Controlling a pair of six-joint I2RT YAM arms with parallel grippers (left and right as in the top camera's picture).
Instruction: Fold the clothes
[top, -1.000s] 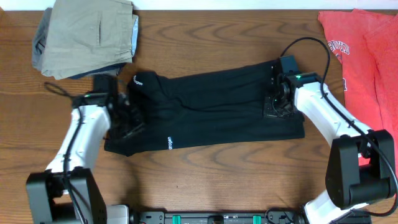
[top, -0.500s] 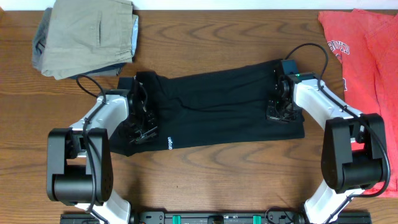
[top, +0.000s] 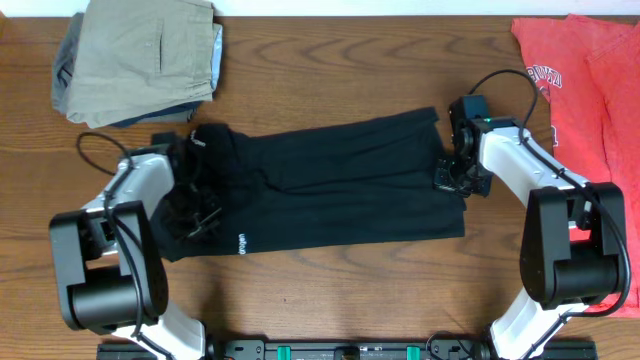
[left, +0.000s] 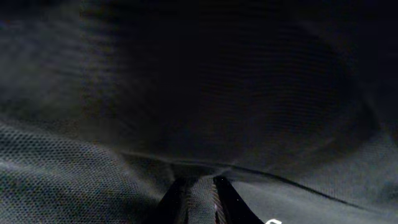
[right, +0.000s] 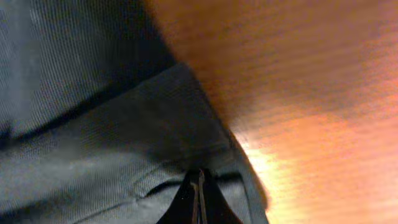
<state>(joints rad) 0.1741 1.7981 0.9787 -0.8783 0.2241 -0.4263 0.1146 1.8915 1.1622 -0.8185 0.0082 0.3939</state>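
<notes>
Right jaws shut and empty, left jaws clenched on one end of the black short-sleeved collared fabric shirt (top: 330, 185), spread across the brown wooden table (top: 330, 290).

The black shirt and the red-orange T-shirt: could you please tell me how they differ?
The black shirt carries small white lettering; the red-orange T-shirt has larger white print. The black shirt lies mid-table as a long band; the red-orange T-shirt sits at the right edge, cut off by the frame. Both rest on the wooden table.
</notes>
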